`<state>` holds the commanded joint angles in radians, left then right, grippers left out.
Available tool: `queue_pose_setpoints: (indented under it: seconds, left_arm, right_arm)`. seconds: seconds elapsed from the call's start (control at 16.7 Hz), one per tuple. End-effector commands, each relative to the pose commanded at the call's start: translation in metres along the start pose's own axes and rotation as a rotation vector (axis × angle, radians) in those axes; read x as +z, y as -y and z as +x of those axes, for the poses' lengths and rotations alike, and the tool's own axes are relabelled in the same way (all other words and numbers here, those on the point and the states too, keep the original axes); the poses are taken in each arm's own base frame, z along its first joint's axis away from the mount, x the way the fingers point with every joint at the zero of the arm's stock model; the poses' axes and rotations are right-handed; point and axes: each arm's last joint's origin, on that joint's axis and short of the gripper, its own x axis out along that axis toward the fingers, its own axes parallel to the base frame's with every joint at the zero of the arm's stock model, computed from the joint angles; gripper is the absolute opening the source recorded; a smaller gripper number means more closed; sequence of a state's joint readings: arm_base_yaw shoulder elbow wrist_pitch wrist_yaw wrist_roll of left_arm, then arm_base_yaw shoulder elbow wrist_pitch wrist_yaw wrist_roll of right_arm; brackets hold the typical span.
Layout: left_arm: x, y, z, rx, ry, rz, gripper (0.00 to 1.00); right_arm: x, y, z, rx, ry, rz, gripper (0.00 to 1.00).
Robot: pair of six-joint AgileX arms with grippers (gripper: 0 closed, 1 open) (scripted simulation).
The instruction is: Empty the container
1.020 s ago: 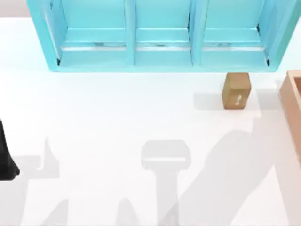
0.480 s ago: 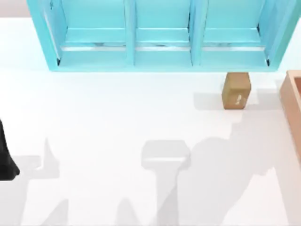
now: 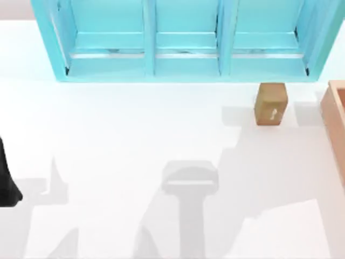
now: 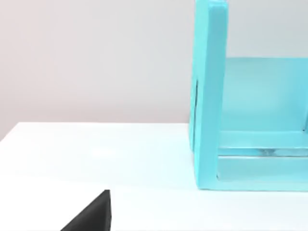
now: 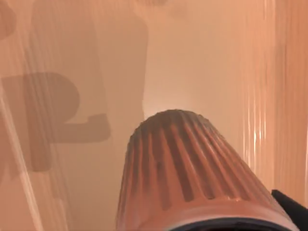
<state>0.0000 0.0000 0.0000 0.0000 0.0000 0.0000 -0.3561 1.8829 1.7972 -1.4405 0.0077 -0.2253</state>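
The container (image 3: pixel 335 116), a light-brown wooden box, stands at the table's right edge and is cut off by the top view. The right wrist view looks down at its orange-brown inside (image 5: pixel 202 57). Close under that camera is a ribbed orange-brown cup-like object (image 5: pixel 187 173) with a dark rim. A dark part of my right gripper (image 5: pixel 291 206) shows just beside it. My left arm (image 3: pixel 6 181) is parked at the table's left edge, and a black part of its gripper (image 4: pixel 91 217) shows in the left wrist view.
A big turquoise three-bay shelf unit (image 3: pixel 183 67) spans the back of the table. A small tan block with a white mark (image 3: pixel 271 103) stands in front of its right bay, left of the container. Arm shadows lie across the white tabletop (image 3: pixel 135 135).
The right arm's shadow on the table has shifted and changed shape from frame to frame. The block, the shelf, the container and the left arm have stayed put.
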Motion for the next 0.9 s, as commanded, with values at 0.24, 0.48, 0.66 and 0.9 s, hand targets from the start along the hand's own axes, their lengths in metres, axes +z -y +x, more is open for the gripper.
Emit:
queue_pose_setpoints:
  seconds: [0.24, 0.48, 0.66, 0.9]
  left_arm:
    - [0.000, 0.000, 0.000, 0.000, 0.000, 0.000, 1.00]
    - [0.000, 0.000, 0.000, 0.000, 0.000, 0.000, 1.00]
    - [0.000, 0.000, 0.000, 0.000, 0.000, 0.000, 1.00]
    - [0.000, 0.000, 0.000, 0.000, 0.000, 0.000, 1.00]
  right_arm:
    - [0.013, -0.014, 0.001, 0.021, -0.035, -0.086, 0.00]
    - [0.015, -0.016, 0.002, 0.025, -0.038, -0.097, 0.00]
    - [0.014, -0.020, 0.003, 0.024, -0.035, -0.090, 0.00]
    - [0.003, -0.072, 0.011, 0.017, -0.020, -0.085, 0.00]
